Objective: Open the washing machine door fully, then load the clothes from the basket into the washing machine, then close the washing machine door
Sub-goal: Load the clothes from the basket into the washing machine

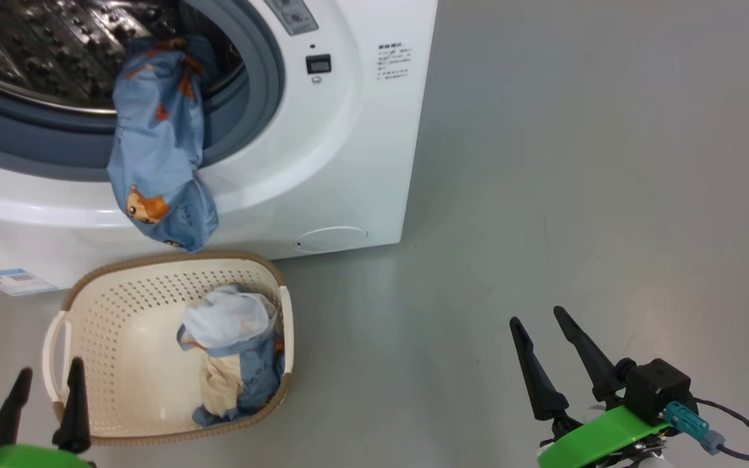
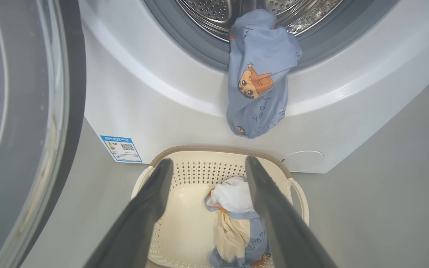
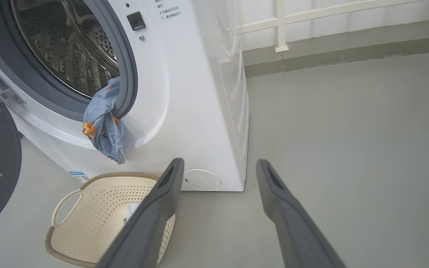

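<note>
- Washing machine (image 1: 348, 130): white casing, smooth and glossy, with a painted-metal look.
- Drum (image 1: 36, 58): bright perforated steel, mirror-shiny.
- Gasket (image 1: 264, 84): grey-blue, matt, rubbery.
- Door (image 2: 71, 74), far left: glossy black rim, clear glass window.
- Label (image 1: 10, 281), low left on the casing: blue printed sticker with a slight sheen.
- Basket (image 1: 121, 312), near the machine's front: smooth cream plastic with perforated walls; brown rim with a woven texture.
- Garment (image 1: 160, 149) over the gasket: soft matt blue cloth with orange prints.
- Clothes (image 1: 231, 325) in the basket: soft matt cloth in pale blue-white, cream and blue.
- Floor (image 1: 576, 162): grey, smooth, faint sheen.
- Right gripper (image 1: 536, 316): dark, matt, plastic-looking; the green cover (image 1: 602, 435) behind it is glossy.
</note>
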Motion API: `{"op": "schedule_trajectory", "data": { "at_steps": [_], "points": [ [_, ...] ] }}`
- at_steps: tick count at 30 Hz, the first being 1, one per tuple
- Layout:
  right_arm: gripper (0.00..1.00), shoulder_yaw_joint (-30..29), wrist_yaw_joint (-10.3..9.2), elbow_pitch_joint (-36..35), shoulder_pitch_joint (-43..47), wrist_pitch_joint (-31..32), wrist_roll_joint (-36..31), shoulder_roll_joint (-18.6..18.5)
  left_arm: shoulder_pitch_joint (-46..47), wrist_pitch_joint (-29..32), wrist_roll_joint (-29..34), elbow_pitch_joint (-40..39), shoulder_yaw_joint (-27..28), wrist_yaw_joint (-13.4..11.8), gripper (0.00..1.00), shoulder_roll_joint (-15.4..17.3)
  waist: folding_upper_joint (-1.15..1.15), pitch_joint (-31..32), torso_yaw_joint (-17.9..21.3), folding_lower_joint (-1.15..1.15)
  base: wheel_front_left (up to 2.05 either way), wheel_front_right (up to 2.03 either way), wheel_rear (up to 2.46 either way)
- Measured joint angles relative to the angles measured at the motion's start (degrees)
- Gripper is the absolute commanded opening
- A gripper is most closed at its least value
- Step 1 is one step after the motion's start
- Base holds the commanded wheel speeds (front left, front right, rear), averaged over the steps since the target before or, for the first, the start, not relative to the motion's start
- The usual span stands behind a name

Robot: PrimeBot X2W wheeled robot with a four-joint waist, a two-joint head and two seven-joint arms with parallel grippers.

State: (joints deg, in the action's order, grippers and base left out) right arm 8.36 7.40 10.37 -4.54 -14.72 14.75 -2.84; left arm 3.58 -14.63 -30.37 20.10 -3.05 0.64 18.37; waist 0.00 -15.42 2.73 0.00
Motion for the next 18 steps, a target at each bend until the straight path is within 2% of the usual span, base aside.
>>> {"op": "schedule_trajectory", "data": {
  "at_steps": [18],
  "points": [
    [1.00,0.4,0.00,-1.5,-1.6,0.0,0.0,0.0,12.2,0.0,2.2,5.0,-0.2,4.3,1.00,0.1,0.00,-6.2,1.7,0.00,0.00,0.00,0.00]
  ]
}}
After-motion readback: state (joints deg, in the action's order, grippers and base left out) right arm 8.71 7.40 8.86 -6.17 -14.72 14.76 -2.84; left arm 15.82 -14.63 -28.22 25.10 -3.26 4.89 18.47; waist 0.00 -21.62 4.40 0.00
